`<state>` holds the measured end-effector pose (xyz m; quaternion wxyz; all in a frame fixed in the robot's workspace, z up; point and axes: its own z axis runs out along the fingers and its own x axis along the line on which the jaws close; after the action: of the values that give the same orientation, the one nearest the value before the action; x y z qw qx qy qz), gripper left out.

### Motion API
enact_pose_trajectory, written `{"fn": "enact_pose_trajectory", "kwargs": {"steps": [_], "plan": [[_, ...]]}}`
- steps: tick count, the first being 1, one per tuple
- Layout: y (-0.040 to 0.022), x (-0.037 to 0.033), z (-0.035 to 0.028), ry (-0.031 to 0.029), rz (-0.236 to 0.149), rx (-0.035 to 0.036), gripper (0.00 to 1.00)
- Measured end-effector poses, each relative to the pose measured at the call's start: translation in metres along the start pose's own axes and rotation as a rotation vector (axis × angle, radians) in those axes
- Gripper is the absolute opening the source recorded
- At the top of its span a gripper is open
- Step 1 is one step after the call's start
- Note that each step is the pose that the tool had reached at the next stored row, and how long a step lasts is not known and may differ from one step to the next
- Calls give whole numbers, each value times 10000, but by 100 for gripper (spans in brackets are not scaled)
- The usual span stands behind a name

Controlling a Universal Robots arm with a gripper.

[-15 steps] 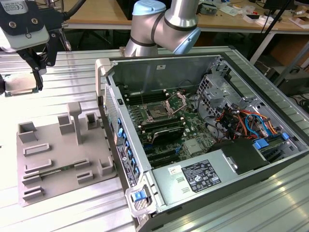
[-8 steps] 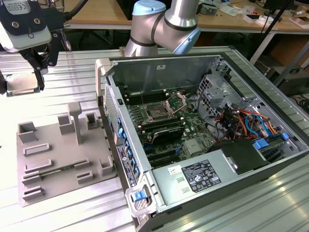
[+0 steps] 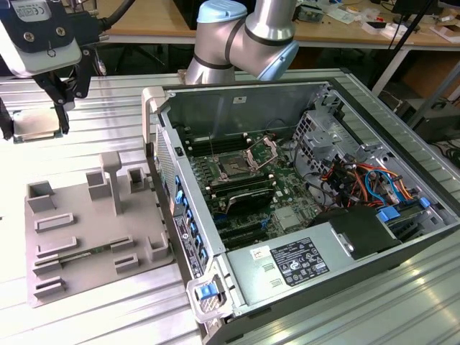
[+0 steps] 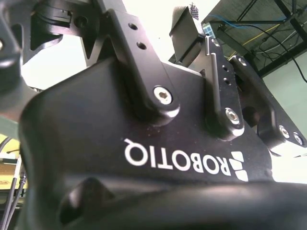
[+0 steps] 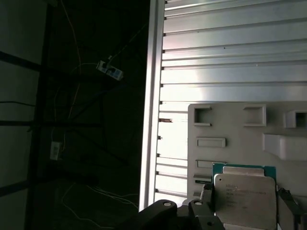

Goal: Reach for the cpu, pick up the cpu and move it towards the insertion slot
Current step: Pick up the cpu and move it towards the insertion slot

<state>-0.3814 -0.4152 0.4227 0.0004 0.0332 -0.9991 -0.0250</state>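
The cpu [image 3: 34, 123], a flat square chip with a shiny silver top and a green rim, hangs in the air at the exterior view's far left, above the slatted table. My gripper [image 3: 34, 126] is shut on it, one black finger on each side. In the first wrist view the cpu [image 5: 244, 200] sits between the fingers [image 5: 207, 203], with the grey tray below it. The insertion slot [image 3: 233, 167] lies inside the open computer case, its metal bracket [image 3: 263, 149] hinged up. It is well off toward the exterior view's right of the gripper.
A grey plastic tray [image 3: 79, 237] with raised frames and posts lies on the table below the gripper, and the tray [image 5: 225, 125] also appears in the first wrist view. The open computer case [image 3: 302, 93] has tall metal walls. The arm's elbow [image 3: 244, 36] stands behind it.
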Motion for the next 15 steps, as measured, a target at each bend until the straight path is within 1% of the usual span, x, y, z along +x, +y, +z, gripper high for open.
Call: {"fn": "enact_pose_trajectory", "kwargs": {"steps": [7, 15], "plan": [[-2, -29, 0, 0, 0, 0, 55], [-7, -99, 0, 0, 0, -1, 55]]}}
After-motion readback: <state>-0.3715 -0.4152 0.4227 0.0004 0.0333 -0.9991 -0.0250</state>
